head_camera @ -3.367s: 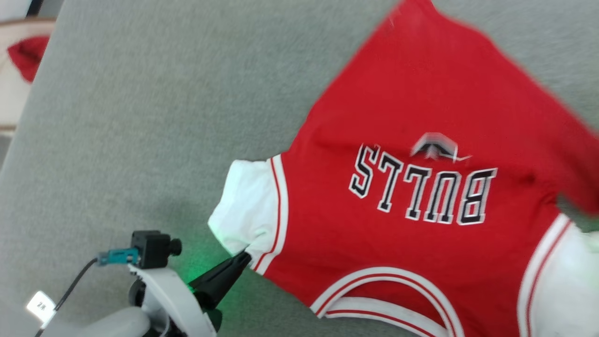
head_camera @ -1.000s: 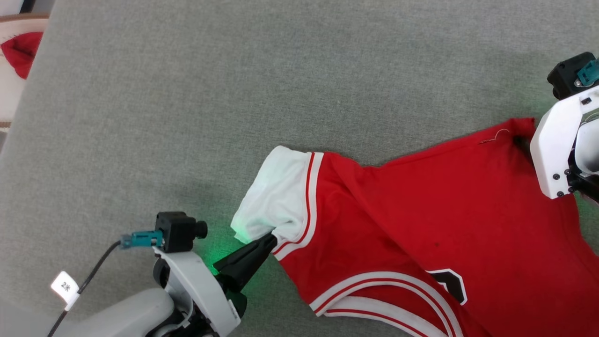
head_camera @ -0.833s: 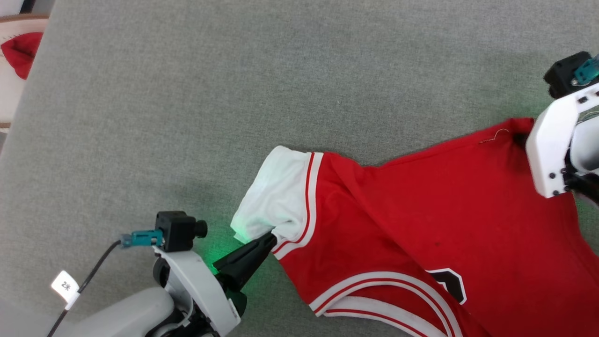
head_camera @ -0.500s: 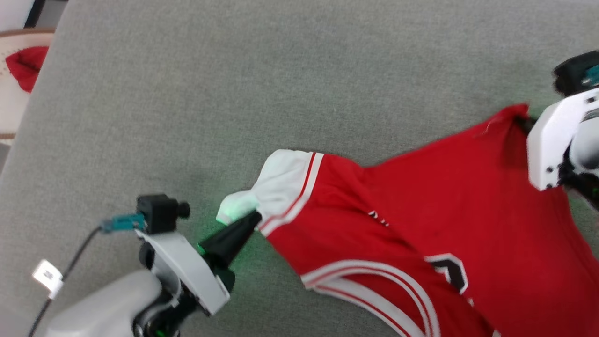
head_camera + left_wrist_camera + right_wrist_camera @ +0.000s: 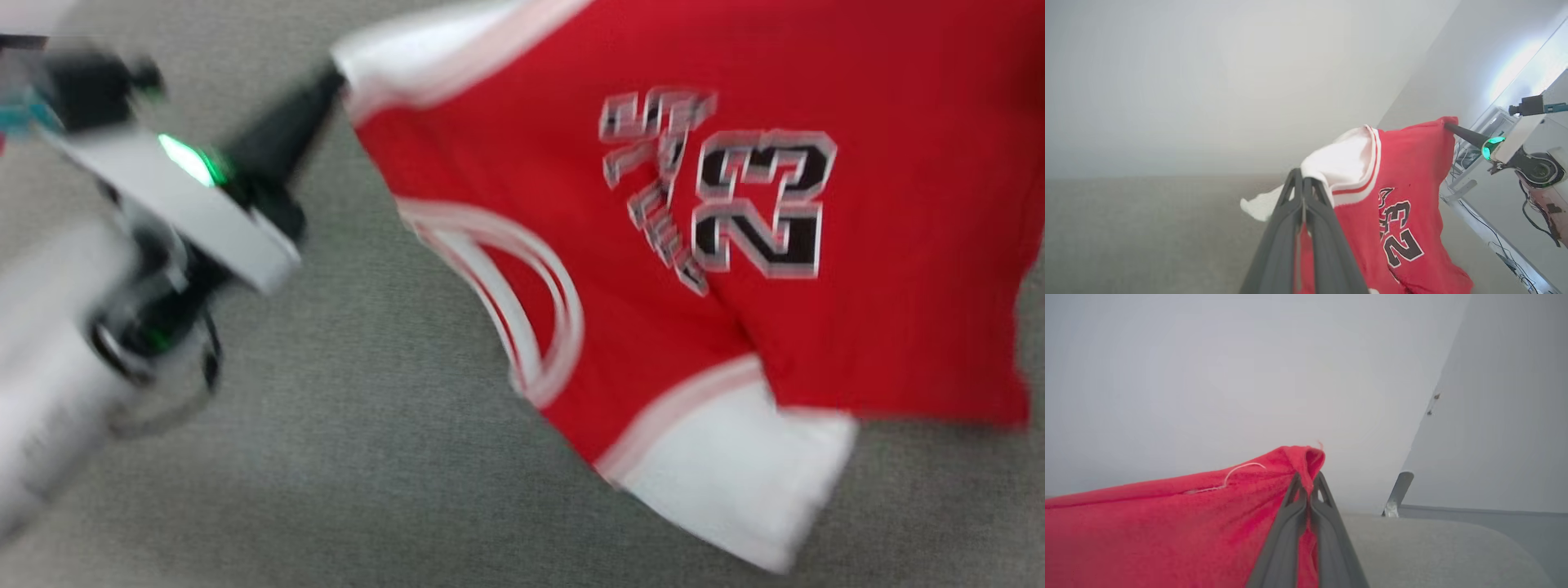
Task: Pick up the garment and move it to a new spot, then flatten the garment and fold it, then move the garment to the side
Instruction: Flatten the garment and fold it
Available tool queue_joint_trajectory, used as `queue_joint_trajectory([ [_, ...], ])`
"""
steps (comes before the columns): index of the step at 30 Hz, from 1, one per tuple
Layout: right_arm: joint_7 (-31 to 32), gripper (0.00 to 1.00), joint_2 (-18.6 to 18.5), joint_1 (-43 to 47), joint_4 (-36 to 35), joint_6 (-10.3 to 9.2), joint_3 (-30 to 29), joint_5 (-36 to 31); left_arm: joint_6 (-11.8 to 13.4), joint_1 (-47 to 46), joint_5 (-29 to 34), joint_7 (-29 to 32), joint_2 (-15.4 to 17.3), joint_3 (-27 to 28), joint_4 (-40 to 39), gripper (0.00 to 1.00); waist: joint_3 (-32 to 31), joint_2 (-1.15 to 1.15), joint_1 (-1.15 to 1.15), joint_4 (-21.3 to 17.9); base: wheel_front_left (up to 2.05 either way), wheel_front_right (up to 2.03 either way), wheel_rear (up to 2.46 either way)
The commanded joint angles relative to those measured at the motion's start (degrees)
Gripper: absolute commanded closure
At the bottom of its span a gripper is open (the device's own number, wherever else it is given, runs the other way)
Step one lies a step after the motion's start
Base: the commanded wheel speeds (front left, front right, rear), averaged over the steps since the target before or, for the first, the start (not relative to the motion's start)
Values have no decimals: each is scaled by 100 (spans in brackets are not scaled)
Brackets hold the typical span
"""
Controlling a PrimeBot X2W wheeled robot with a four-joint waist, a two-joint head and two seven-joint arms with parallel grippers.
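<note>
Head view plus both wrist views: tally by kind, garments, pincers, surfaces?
Garments: 1, the red jersey
Pincers: 2, left pincer and right pincer, both shut on the red jersey
Surfaces: 1, the grey surface
Total: 4

Open grey surface [image 5: 326,490] at lower left; the hanging garment [image 5: 898,245] blocks the right.

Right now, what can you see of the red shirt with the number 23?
The jersey shirt is red soft-looking cloth with white sleeves, red-and-white striped trim and a black, white-edged 23. It hangs spread and tilted over the grey surface, held at two spots: the left gripper is shut on one white sleeve, the right gripper is shut on a red corner with a loose white thread. The other sleeve hangs loose.
</note>
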Motion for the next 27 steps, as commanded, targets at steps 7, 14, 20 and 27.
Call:
queue_joint_trajectory([
  [7,-498,100,324,-1356,256,-4,-684,-643,15,-1705,-150,391,-161,485,1066,100,599,0,0,-359,0,0,0],
  [14,-1035,100,634,-2732,653,-11,-1222,-1288,18,-3563,178,165,-491,790,2417,100,1080,0,0,-577,0,0,0],
  [20,-1470,100,658,-3185,1294,-10,-1306,-1654,21,-3861,135,40,-591,603,2692,100,1224,0,0,-610,0,0,0],
  [27,-1717,100,603,-2631,1877,-8,-970,-1506,15,-3012,-297,-59,-559,346,2249,100,1231,0,0,-551,0,0,0],
])
